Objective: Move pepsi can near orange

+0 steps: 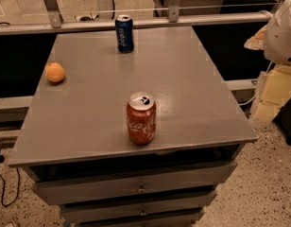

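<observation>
The pepsi can is dark blue with white lettering and a silver top. It stands upright at the far edge of the grey table, near the middle. The orange is small and round and lies near the table's left edge, to the left of the pepsi can and nearer to me. The gripper is in view, open, at the right edge, below a white rounded part of the robot arm, off to the right of the table.
A red Coca-Cola can stands upright near the table's front edge, in the middle. The table has drawers below its front. A metal railing runs behind it. The yellowish pieces at the right are my gripper's finger pads, in the air.
</observation>
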`<state>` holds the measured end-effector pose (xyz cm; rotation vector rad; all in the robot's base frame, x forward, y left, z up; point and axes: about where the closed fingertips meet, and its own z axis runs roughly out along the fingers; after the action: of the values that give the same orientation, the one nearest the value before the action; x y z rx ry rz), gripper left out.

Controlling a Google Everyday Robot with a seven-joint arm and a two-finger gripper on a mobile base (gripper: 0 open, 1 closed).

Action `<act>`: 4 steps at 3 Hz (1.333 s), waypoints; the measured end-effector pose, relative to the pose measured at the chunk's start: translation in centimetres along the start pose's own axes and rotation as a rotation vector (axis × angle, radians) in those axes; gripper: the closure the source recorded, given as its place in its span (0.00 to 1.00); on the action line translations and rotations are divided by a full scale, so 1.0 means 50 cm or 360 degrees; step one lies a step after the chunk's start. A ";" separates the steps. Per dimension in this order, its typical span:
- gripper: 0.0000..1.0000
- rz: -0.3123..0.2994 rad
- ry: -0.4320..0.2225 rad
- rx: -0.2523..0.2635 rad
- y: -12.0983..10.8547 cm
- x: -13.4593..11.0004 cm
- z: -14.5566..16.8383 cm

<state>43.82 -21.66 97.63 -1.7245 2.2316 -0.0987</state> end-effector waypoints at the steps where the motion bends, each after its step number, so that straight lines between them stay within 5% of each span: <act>1: 0.00 0.0000 0.0000 0.0000 0.000 0.000 0.000; 3: 0.00 -0.0026 -0.0131 0.0055 -0.055 -0.025 0.037; 4: 0.00 -0.0115 -0.0339 0.0148 -0.177 -0.082 0.108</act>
<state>54.55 -19.38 95.56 -1.6819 1.9822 -0.0326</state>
